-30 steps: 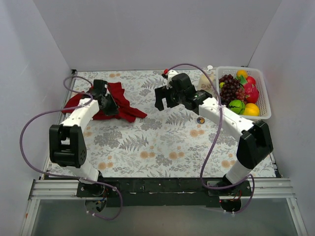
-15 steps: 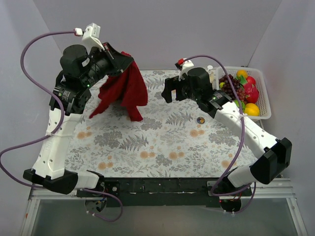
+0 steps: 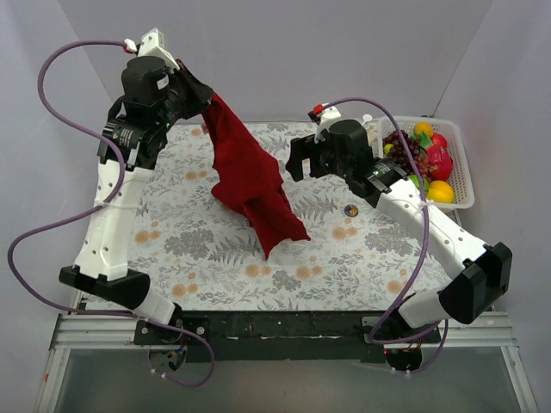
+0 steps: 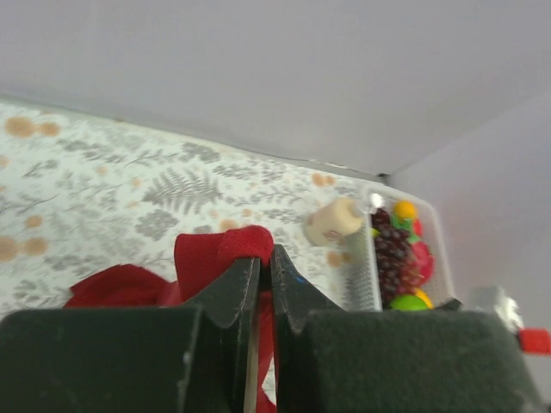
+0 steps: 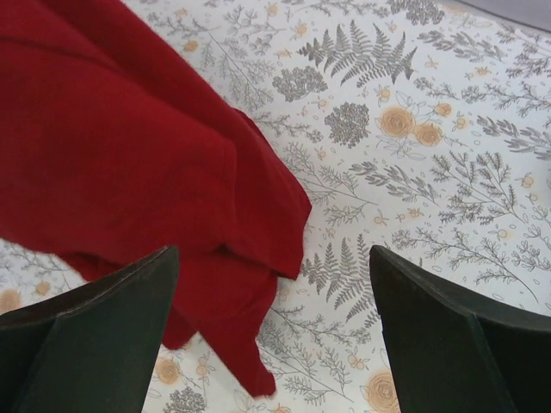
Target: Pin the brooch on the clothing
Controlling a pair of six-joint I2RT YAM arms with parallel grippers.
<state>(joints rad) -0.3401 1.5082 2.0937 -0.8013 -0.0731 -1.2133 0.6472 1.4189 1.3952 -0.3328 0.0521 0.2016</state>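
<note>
My left gripper [image 3: 203,93] is raised high at the back left and shut on a fold of the dark red T-shirt [image 3: 250,176]. The shirt hangs from it and drapes down to the right, its lower end above the floral cloth. In the left wrist view the red fold [image 4: 225,251] sits pinched between the black fingers [image 4: 232,292]. My right gripper [image 3: 297,163] is open and empty, just right of the hanging shirt, which fills the left of its wrist view [image 5: 129,163]. The brooch [image 3: 350,210] lies on the cloth, a tiny round dot under my right forearm.
A white basket [image 3: 461,172] of toy fruit stands at the back right, with a cream bottle [image 3: 362,138] beside it. The basket [image 4: 366,275] and bottle [image 4: 334,222] also show in the left wrist view. Grey walls close in the floral tablecloth [image 3: 215,258].
My left arm has lifted the shirt off the table and swung it right, so it now hangs stretched towards the middle. My right gripper has risen and moved slightly right.
</note>
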